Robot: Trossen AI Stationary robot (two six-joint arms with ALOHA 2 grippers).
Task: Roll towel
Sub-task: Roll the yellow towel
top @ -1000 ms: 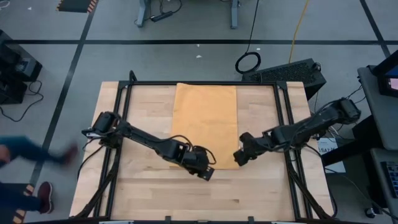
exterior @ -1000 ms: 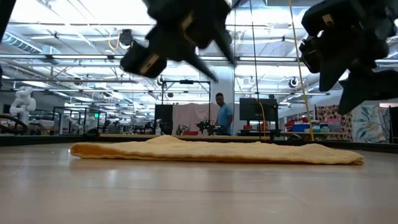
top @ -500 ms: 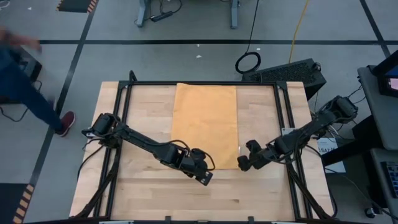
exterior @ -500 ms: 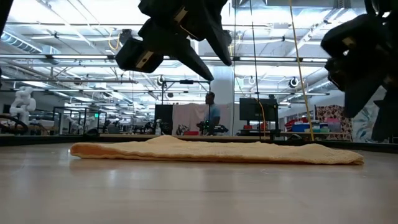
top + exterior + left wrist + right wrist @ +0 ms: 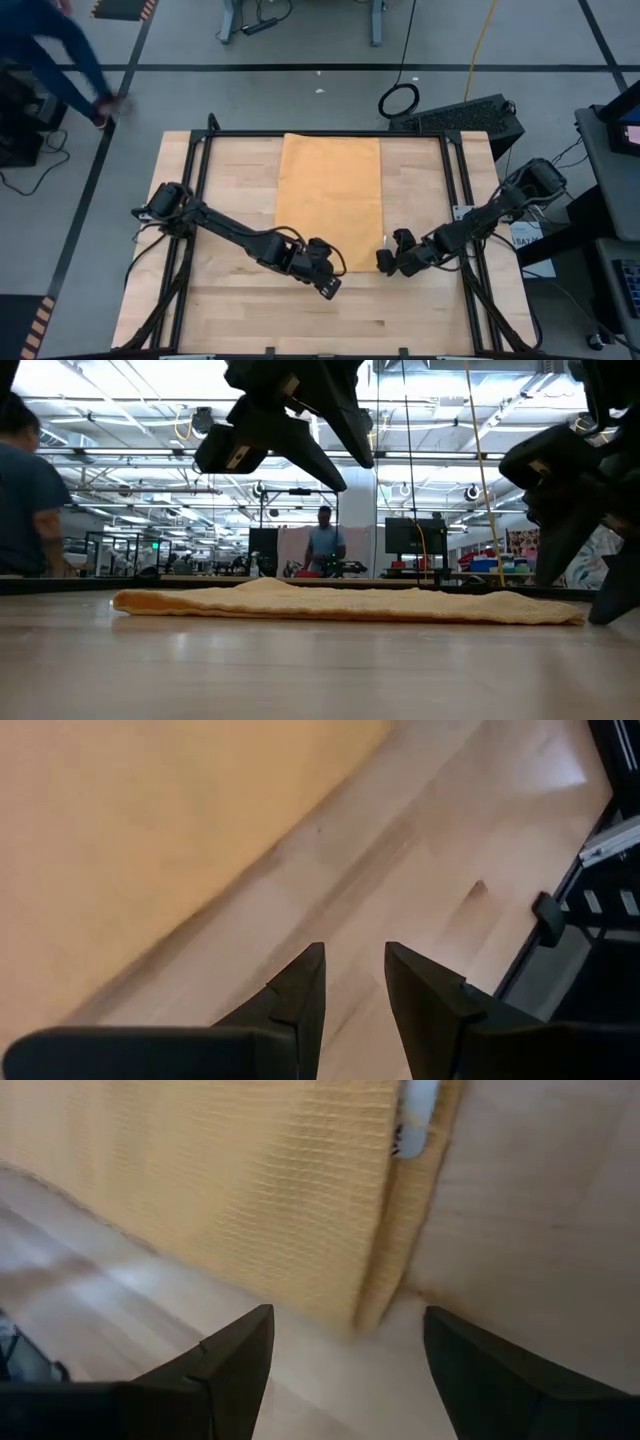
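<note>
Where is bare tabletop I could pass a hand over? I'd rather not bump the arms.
Bare wood lies either side of the towel toward the table's far edge, inside the black frame, and along the near edge. It is crowded at the towel's near corners: left gripper and open right gripper both hover there.

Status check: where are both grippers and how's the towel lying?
Left gripper partly open, empty, off towel's near-left corner. Right gripper open, empty, at near-right corner. Towel flat, unrolled. Nothing else on the table.
</note>
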